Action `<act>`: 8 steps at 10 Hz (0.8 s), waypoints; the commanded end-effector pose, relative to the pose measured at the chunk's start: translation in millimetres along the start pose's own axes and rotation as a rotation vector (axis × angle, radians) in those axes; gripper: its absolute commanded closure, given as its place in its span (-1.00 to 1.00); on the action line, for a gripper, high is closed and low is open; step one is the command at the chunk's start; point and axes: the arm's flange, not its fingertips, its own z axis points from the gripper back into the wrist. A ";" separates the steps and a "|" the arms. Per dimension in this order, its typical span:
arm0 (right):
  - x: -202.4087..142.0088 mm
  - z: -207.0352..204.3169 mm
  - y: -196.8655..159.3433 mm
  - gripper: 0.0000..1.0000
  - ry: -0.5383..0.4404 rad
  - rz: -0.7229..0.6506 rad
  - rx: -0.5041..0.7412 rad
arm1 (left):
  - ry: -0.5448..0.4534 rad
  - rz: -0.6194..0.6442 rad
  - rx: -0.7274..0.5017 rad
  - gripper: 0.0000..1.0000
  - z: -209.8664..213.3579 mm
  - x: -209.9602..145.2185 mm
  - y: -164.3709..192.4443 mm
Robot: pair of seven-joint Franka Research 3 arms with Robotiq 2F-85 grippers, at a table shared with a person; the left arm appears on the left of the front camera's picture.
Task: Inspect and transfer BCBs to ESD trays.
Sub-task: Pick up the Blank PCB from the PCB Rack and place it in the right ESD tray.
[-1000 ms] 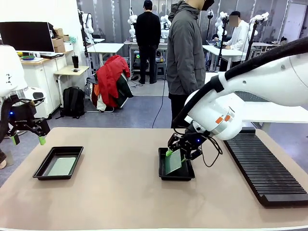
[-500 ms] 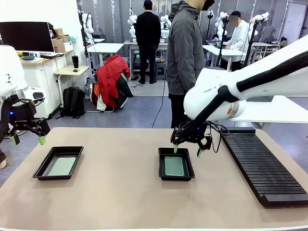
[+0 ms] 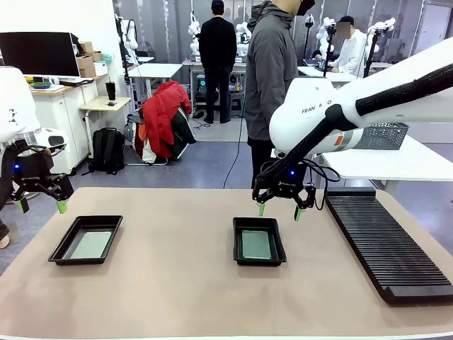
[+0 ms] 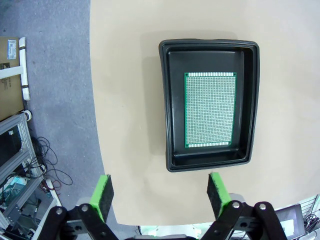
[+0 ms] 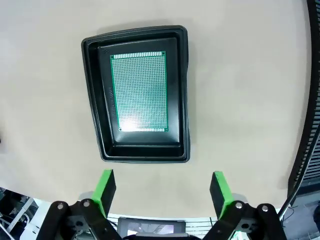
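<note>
Two black ESD trays rest on the tan table, the left tray (image 3: 64, 248) and the middle tray (image 3: 237, 249). Each holds one green BCB lying flat: the left board (image 3: 91, 245) and the middle board (image 3: 256, 244). My right gripper (image 3: 277, 210) hangs open above the near right part of the middle tray, nothing between its fingers. The right wrist view looks down on that tray (image 5: 95, 100) and its board (image 5: 139, 91). At the table's left edge my left gripper (image 3: 40, 207) stands open and empty; its wrist view shows the left tray (image 4: 167, 100) with its board (image 4: 210, 110).
A long black ribbed rack (image 3: 386, 248) lies along the table's right side. A person in a grey jacket (image 3: 272, 78) stands at the far edge behind the middle tray. Bare table lies between the trays and along the front.
My right gripper let go of the green board, which now lies flat in the middle tray. The gripper rose and moved to the right. The left arm stayed still.
</note>
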 end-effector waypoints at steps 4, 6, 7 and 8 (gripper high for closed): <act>-1.3 -0.1 1.4 -1.00 0.000 0.003 0.000 | -0.001 0.002 0.001 -1.00 -0.3 0.3 0.6; -1.3 -0.1 1.4 -1.00 0.000 0.003 0.000 | -0.001 0.002 0.001 -1.00 -0.3 0.3 0.6; -1.3 -0.1 1.4 -1.00 0.000 0.003 0.000 | -0.001 0.002 0.001 -1.00 -0.3 0.3 0.6; -1.3 -0.1 1.4 -1.00 0.000 0.003 0.000 | -0.001 0.002 0.001 -1.00 -0.3 0.3 0.6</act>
